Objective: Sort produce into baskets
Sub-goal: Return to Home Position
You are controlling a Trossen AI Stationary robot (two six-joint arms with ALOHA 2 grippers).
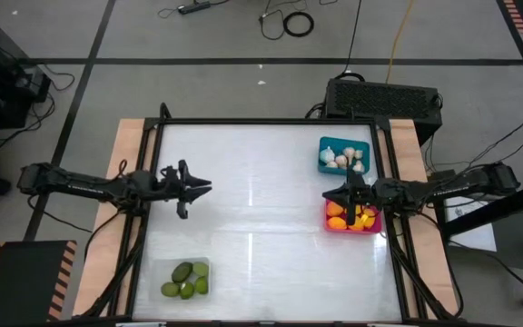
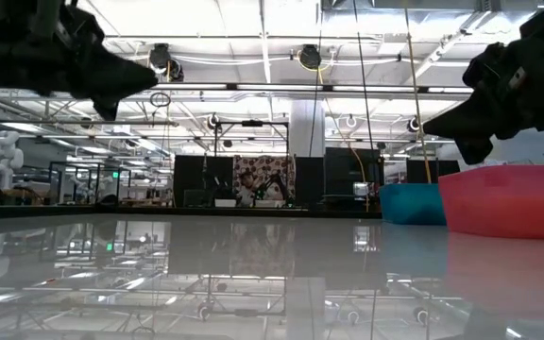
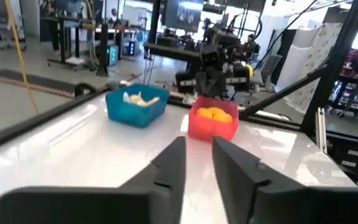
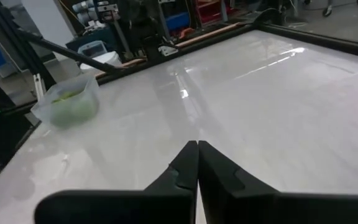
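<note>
1. Evidently the sorting is done, as far as I can judge. Every piece of produce I can see lies in a bin, so what remains is drawing both arms back to rest.
2. Whitish garlic bulbs (image 1: 343, 160) fill the teal rectangular plastic bin (image 3: 135, 115) on the right arm's side of the white surface (image 1: 261, 209). Round orange-yellow fruits (image 1: 358, 217) sit in the magenta-pink bin (image 3: 212, 128) just beside it. Dark green limes (image 1: 184, 278) lie in the clear see-through bin (image 1: 162, 267) on the left arm's side, well apart from the other two.
3. My right end effector (image 1: 326, 193) is clenched on nothing, its fingers pressed together. It hangs over the inner edge of the magenta-pink bin and points toward the middle of the surface.
4. My left end effector (image 1: 203, 188) is released and empty, with a narrow gap between its fingers (image 3: 171, 167). It points across at the two coloured bins, well apart from them and from the clear see-through bin.
5. One relation matters for the retreat. The magenta-pink bin lies beneath and behind the right end effector, along the line of its arm, so pulling back passes over the fruit. The low view shows the fingers above the rim, and I would hold that height until the far wall is passed. The left arm's way back crosses only bare surface.
</note>
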